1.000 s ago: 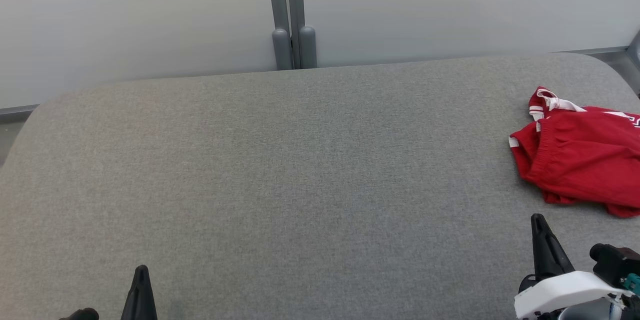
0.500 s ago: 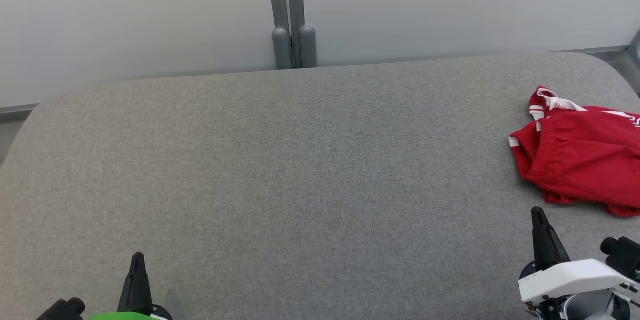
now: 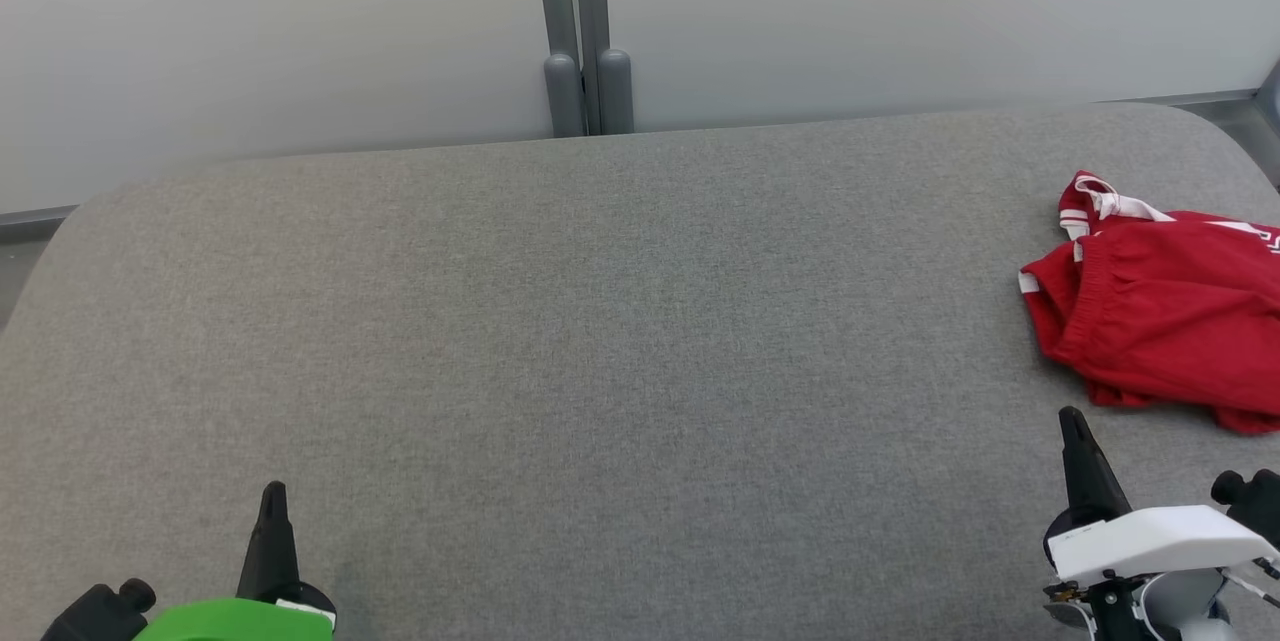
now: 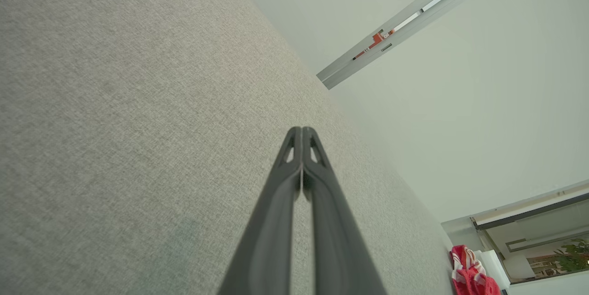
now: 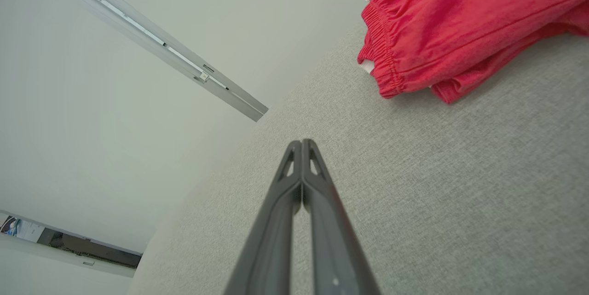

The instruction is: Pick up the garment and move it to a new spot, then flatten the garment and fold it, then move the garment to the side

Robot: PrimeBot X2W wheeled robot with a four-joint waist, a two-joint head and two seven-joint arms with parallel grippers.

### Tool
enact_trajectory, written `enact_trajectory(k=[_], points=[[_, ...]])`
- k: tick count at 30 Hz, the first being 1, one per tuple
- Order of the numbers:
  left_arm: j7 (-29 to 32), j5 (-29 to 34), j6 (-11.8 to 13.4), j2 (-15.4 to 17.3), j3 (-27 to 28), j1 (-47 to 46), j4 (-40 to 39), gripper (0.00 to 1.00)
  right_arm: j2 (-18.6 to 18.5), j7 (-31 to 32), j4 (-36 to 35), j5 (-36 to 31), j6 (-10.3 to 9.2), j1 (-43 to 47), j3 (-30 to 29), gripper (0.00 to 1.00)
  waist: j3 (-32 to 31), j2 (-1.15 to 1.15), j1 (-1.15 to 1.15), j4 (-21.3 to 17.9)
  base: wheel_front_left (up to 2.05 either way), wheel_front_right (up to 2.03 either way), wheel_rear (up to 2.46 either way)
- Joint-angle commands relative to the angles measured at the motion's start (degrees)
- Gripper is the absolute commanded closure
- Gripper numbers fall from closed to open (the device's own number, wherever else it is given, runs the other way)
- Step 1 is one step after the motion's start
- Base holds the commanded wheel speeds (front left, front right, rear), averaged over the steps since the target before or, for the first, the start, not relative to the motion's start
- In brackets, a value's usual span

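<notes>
The garment (image 3: 1160, 321), red with white trim and a gathered elastic band, lies crumpled in a loose heap on the grey fabric-topped counter (image 3: 620, 321). It sits just ahead of the right end effector (image 3: 1070, 418) and a little to its outer right. A strip of bare counter separates it from the fingertips, and part of the cloth runs off the head view's right edge. In the right wrist view the gathered band faces the fingers, up and to the right of their tips.

The right end effector is clenched, its two dark fingers pressed together to a single point, and it grasps nothing. The left end effector (image 3: 272, 493) is likewise clenched and empty, pointing forward over the near part of the counter. The garment lies well apart from it, far across the counter to its right, and shows as a small red patch low in the left wrist view's right corner.

Ahead of both end effectors, past the counter's far edge, stands a pale wall (image 3: 900, 11) with a grey vertical post (image 3: 583, 31).
</notes>
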Motion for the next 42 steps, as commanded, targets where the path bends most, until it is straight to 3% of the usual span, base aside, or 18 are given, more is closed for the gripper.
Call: enact_trajectory(k=[1,42], points=[[0.4,-1.9,-0.5,0.3,0.4,-1.8,-0.3,1.00,-0.2,0.5,-0.4,2.0,-0.02,-1.6,-0.2,1.00,0.0,0.00,0.00,0.0,0.00,0.00,0.00],[6.5,-24.6,-1.8,0.5,1.9,-7.3,1.3,1.00,0.2,6.8,1.3,28.6,-0.03,-5.0,-0.7,1.00,0.4,0.00,0.00,0.1,0.00,0.00,0.00]])
